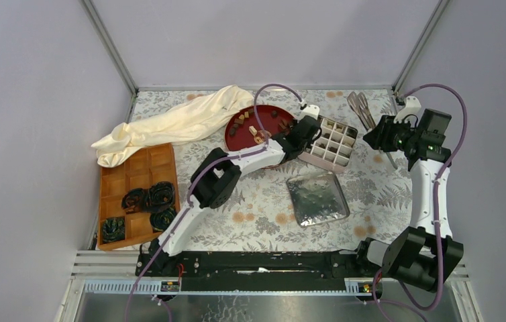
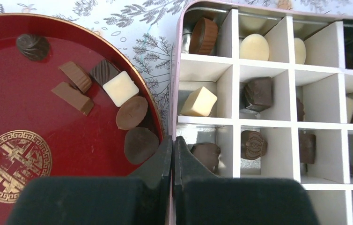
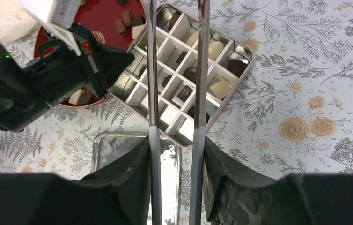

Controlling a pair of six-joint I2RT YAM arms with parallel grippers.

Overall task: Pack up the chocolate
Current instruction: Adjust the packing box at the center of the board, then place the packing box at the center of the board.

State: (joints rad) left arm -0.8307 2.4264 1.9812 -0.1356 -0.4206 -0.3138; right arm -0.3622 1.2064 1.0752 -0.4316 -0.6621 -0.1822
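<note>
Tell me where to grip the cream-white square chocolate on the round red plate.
Come straight down, since the cream-white square chocolate lies flat. Pinch its two free sides, the one toward the rim of the round red plate and the one opposite; a dark ridged piece and a brown oval piece crowd the others.

Cream cloth [image 1: 170,124] at the desk's [image 1: 257,208] far left; wooden tray [image 1: 144,164] beside it holding dark coils [image 1: 160,196]; silver lid [image 1: 317,196] centre; steel tongs [image 1: 360,107] at far right.

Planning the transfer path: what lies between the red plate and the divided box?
Only a bare strip of tablecloth, in the left wrist view; the left gripper is closed on the box's wall by the strip's narrow end.
</note>
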